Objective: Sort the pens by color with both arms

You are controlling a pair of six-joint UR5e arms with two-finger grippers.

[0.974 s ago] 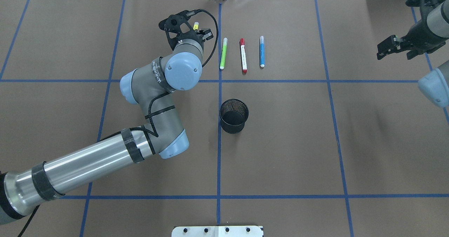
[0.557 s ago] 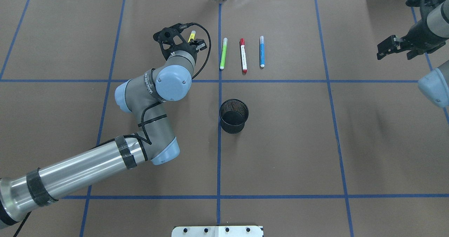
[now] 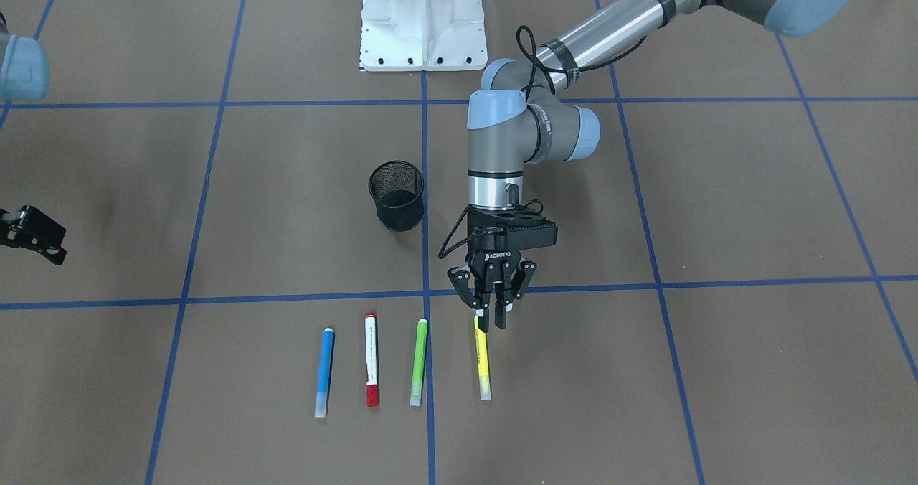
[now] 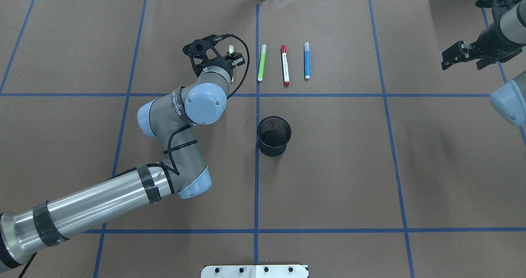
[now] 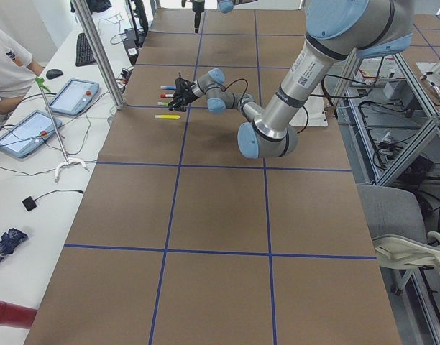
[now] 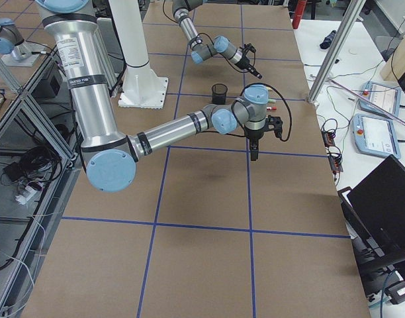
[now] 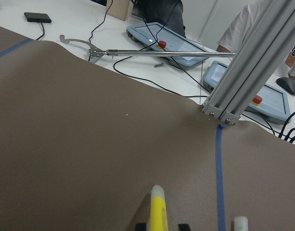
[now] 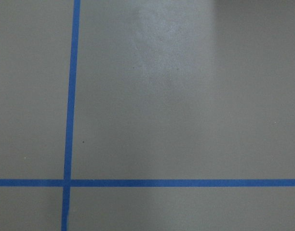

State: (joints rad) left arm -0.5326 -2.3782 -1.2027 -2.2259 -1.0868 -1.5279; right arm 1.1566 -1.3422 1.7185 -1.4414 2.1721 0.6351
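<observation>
My left gripper (image 3: 491,318) points down at a steep tilt over the near end of the yellow pen (image 3: 483,363), drawn in narrow astride it. The wrist view shows a sliver of gap beside one fingertip (image 7: 185,226), so I am not pinching. The barrel runs straight away from my base, seemingly flat on the table. It lies parallel to the light green pen (image 3: 419,361) just beside it on my right. My right gripper (image 4: 448,60) is well apart.
</observation>
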